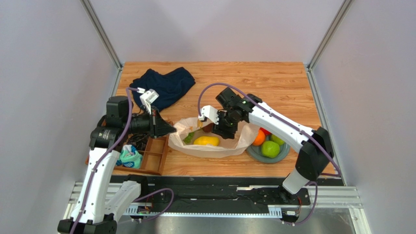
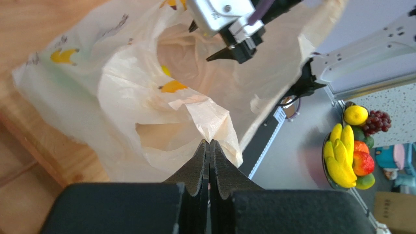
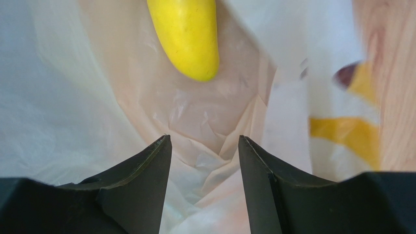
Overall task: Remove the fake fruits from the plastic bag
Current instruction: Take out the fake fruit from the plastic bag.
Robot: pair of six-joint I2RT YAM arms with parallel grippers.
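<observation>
Top external: L gripper (image 1: 169, 129) pressed together, pinching rim of crinkly cream-white plastic bag (image 1: 215, 150) mid-table; glossy yellow plastic mango (image 1: 206, 141) inside. R gripper (image 1: 225, 129) spread, empty, in bag mouth. Round orange fruit (image 1: 259, 138), green apple (image 1: 270, 148) in grey bowl (image 1: 255, 155) on right.

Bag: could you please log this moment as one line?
left end effector shut on bag | right end effector open in bag | mango inside

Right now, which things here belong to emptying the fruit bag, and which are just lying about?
Job: plastic bag, mango inside, orange and green apple in the grey bowl, left hand pinching the bag, right hand open inside it.
Lying about: navy cloth, wooden tray, teal socks.
</observation>
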